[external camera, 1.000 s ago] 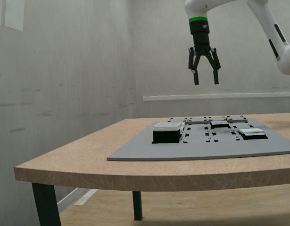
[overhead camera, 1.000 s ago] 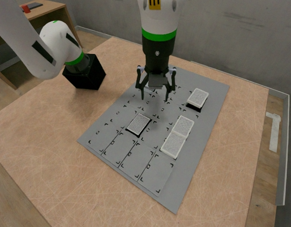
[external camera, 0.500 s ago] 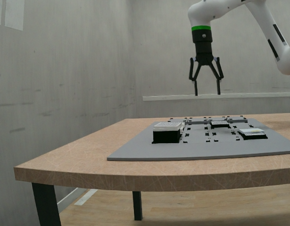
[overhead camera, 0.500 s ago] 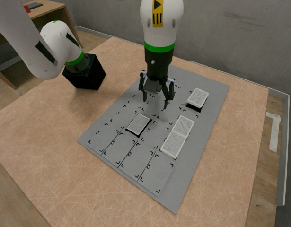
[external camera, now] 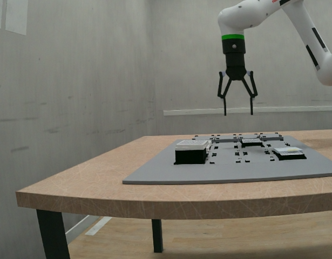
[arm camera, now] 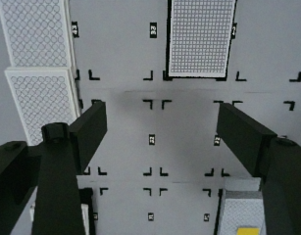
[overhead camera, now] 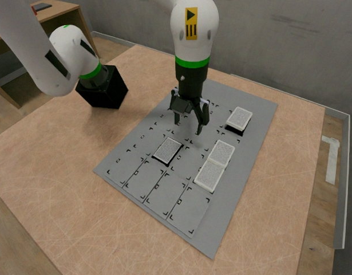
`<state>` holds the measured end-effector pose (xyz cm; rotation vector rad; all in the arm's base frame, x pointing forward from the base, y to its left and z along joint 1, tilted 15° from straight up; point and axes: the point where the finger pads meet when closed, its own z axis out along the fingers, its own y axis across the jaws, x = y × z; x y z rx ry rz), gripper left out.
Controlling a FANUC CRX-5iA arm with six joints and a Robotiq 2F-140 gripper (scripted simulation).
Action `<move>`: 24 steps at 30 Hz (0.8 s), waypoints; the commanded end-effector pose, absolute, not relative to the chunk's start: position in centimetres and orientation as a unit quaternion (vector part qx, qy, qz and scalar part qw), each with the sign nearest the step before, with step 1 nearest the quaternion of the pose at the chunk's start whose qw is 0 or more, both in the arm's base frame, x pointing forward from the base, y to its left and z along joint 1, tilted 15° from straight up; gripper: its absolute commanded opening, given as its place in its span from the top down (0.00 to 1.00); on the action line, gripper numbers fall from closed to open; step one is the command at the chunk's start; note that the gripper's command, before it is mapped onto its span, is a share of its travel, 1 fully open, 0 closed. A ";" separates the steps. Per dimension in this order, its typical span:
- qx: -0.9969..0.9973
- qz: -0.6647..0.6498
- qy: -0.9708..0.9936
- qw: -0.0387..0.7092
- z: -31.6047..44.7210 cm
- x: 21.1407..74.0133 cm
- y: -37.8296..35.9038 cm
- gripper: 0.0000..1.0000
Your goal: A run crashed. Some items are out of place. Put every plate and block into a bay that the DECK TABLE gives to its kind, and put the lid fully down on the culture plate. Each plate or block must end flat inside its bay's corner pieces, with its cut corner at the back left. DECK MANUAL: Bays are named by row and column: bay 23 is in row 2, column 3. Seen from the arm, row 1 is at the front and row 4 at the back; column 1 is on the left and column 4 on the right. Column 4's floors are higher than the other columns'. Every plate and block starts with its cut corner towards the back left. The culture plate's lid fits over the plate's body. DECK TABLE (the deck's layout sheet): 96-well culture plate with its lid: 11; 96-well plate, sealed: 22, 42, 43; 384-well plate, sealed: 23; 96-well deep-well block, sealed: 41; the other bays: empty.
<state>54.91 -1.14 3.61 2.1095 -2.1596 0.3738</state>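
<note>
A robot's end effector, partly open and holding nothing, hangs above a grey mat (white-topped plates rest there) on the worktop.

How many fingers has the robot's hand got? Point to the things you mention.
2. One finger (overhead camera: pixel 200 129) (external camera: pixel 224 106) (arm camera: pixel 92 131) is on the left in the wrist view, the other finger (overhead camera: pixel 176 118) (external camera: pixel 251 106) (arm camera: pixel 243 133) on the right. Neither is hidden.

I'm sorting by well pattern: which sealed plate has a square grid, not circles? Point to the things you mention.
The plate (overhead camera: pixel 167 150) (external camera: pixel 251 140) (arm camera: pixel 201 39) lying by itself, with black edging around its pale top; the pair of white plates (overhead camera: pixel 221 152) (arm camera: pixel 42 95) lying end to end shows circles.
</note>
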 end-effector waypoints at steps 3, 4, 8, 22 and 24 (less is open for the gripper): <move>0.693 0.123 -0.709 0.049 3.7 55.0 -1.1 0.30; 0.693 0.123 -0.709 0.049 3.7 55.0 -1.1 0.30; 0.693 0.123 -0.709 0.049 3.6 54.7 -0.8 0.00; 0.693 0.123 -0.709 0.049 2.3 51.8 2.8 0.00; 0.693 0.123 -0.709 0.049 2.1 51.3 3.4 0.00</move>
